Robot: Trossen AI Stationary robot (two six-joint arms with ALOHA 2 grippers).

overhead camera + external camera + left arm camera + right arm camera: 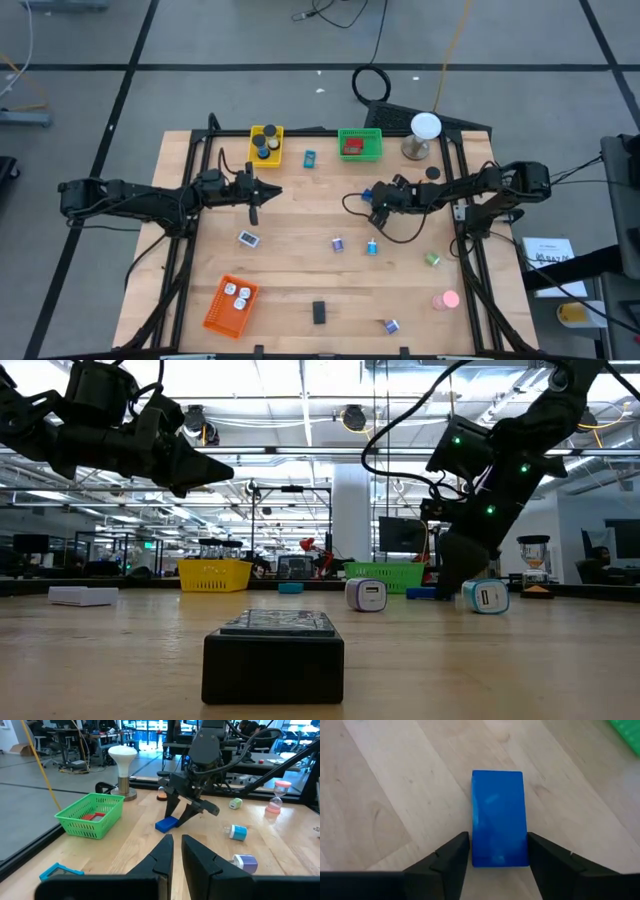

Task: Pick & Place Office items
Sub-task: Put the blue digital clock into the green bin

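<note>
The right gripper [497, 857] has its fingers spread around the blue block [499, 817]. The green basket [359, 144] sits at its 11 o'clock. The left gripper [254, 193] is clenched with nothing in it.

High view: contents of the yellow basket [266, 144] at 11 o'clock read only as dark discs, too small to identify; white pieces in the orange basket [231, 304] at 7 o'clock likewise. The small piece [390, 325] at 5 o'clock is too small to tell.

Low view: the blue block [421, 593] is largely hidden behind the right gripper [462, 575]; both arms are cut off by the top edge.

Right wrist view: the green basket [626, 732] is cut off at the corner; contact between fingers [451, 857] and block cannot be told.
</note>
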